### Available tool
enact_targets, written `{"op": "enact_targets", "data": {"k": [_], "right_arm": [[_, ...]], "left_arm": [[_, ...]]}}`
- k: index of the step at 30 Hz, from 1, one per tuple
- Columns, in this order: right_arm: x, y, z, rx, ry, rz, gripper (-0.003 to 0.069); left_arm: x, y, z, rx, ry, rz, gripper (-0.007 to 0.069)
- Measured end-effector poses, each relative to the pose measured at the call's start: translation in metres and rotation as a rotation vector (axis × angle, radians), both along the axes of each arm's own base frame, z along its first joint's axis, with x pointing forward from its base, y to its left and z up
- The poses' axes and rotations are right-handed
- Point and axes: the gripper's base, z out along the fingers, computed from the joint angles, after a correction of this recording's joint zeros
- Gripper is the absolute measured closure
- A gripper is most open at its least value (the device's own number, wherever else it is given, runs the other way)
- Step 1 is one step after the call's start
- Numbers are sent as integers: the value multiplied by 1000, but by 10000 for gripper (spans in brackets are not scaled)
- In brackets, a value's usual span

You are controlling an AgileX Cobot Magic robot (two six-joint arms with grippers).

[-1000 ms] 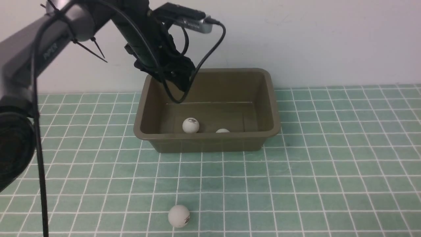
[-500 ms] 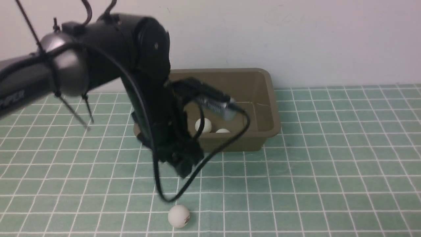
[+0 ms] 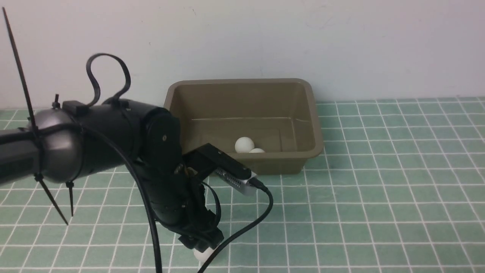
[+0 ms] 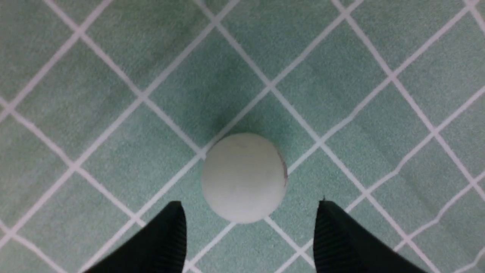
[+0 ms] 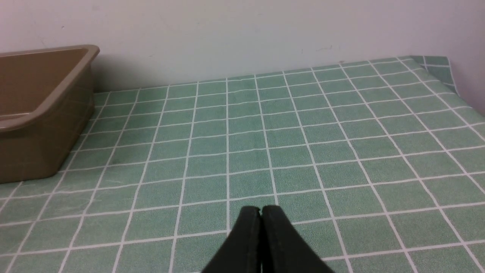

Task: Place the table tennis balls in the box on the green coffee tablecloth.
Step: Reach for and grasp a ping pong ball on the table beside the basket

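Left tool poised low over a small matte white table tennis ball, jaws wide apart, nothing gripped.
Ball resting on the pale teal-green gridded tablecloth, partly between the jaws, touching neither. Two more white balls already inside the rectangular olive-brown plastic box farther back. Right tool shut, empty, well apart. Step in hand, likely: picking up the third ball. Next, probably: edge forward, close gently, centred.

No text, brand, number or sign can be read in any view. A thin dark printed mark is seen on the table tennis ball near the middle of the left wrist view, but it is turned too far edge-on to be made out.
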Motion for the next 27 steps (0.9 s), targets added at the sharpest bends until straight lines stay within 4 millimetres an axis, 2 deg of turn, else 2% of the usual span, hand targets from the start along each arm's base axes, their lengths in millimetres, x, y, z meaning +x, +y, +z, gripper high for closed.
{"op": "enact_targets", "data": {"k": [12, 20, 27], "right_arm": [[0, 0, 0, 0, 0, 0, 676], [0, 0, 0, 0, 0, 0, 676], [0, 0, 0, 0, 0, 0, 676]], "left_arm": [[2, -4, 0, -45, -38, -7, 132], [3, -4, 0, -49, -42, -6, 122], [7, -6, -20, -20, 3, -5, 122]]}}
